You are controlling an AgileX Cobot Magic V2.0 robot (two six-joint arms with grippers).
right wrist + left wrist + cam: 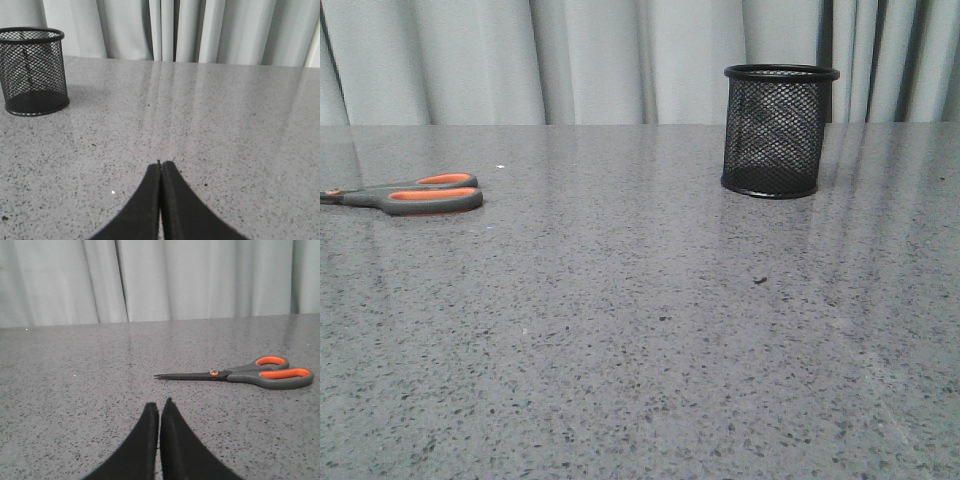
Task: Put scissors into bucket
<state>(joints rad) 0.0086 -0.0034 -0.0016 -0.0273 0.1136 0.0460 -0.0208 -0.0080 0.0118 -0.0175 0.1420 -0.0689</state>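
scissors (pixel 415 195): dark grey handles, orange loop linings, dark blades
bucket (pixel 775 130): black wire mesh
table (pixel 640 330): grey, dark-speckled

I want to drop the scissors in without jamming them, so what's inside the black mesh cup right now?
Through the mesh, the bucket looks empty in the front and right wrist views: only its dark base shows. No view looks down past the rim, so something flat on the bottom could be missed.

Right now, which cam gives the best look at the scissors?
Left wrist view: the scissors lie flat on the table in full, closed blades to orange-lined handles, beyond the shut left gripper. The front view catches only the handles and a bit of blade, cut off at its left edge. The right wrist view shows none of them.
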